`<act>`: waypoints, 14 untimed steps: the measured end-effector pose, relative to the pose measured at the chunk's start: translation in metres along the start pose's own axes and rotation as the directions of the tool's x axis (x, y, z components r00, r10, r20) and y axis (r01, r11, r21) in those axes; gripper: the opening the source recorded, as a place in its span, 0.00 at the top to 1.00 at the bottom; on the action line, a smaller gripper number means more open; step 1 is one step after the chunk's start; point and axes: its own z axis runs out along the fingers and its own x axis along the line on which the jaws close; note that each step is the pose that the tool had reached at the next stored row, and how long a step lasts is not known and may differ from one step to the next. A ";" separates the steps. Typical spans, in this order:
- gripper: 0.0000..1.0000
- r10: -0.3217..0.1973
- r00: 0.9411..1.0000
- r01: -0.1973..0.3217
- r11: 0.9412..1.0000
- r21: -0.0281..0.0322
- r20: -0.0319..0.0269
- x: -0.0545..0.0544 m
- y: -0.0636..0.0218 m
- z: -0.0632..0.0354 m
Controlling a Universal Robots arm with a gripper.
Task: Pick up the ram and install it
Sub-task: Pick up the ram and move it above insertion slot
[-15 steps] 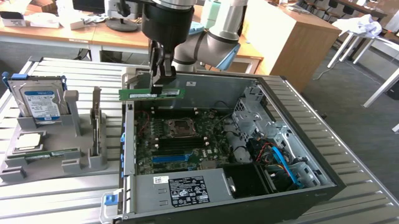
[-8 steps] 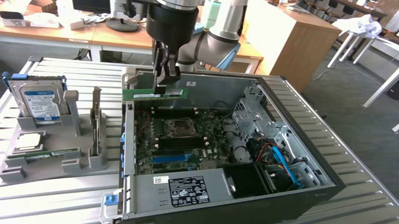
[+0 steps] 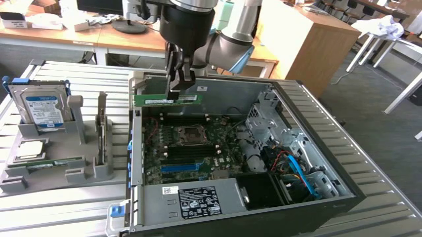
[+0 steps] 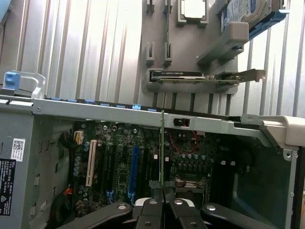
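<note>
Exterior view has the gripper clamped down nearly all the way on the ram. It's pinching the stick around the middle of its top long edge. The stick hangs level over the open computer case, up around rim height near the wall on the exterior view's left. It looks well clear of the motherboard underneath, not seated in anything.

The grip makes sense. Grabbing the top edge leaves the contact edge free and pointing down at the board. A mid-length hold keeps it from tipping, so both ends should reach a slot at the same time.

In the wrist view the ram is just a thin green line running straight out from between the fingers. So the camera looks right down the stick, with the long blue slot and the white slot running roughly parallel to it. Handy for lining things up, probably.

Off to the side, the grey parts holder has the hard drive and the expansion card standing on edge. Presumably that's so each can be grabbed from above. Whether the ram is exactly over a memory slot is hard to call from these angles.
</note>
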 end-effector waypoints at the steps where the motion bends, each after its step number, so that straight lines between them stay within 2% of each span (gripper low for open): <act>1: 0.88 0.000 1.000 0.000 1.000 0.000 0.000 0.000 -0.0009 -0.0001; 14: 0.88 0.000 1.000 0.000 1.000 0.000 0.000 0.001 -0.0128 -0.0004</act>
